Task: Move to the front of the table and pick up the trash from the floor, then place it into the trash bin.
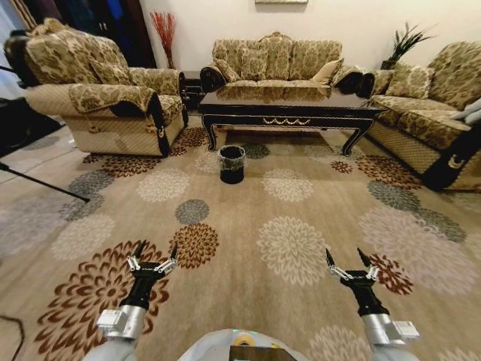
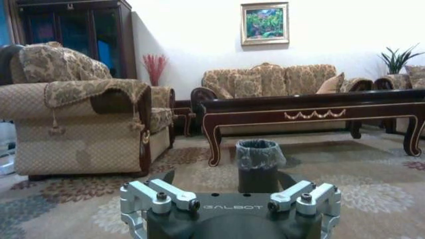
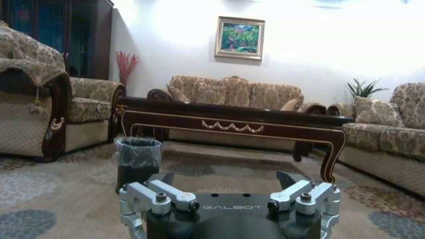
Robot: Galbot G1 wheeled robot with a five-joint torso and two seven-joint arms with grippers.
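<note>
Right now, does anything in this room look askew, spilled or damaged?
Nothing stands out. The trash bin stands upright on the carpet in front of the coffee table, its liner over the rim. Both grippers, left and right, hang open and empty above the carpet. No trash scraps are discernible on the floor.

From my seat the table (image 1: 289, 110) stands far ahead on the floor (image 1: 248, 218), with the trash bin (image 1: 232, 164) just before its left end. A sofa (image 1: 274, 64) sits behind the table, an armchair (image 1: 105, 94) to its left and another sofa (image 1: 432, 113) to its right. My left gripper (image 1: 153, 256) and right gripper (image 1: 349, 263) hang near me, well apart, over the floor.
</note>
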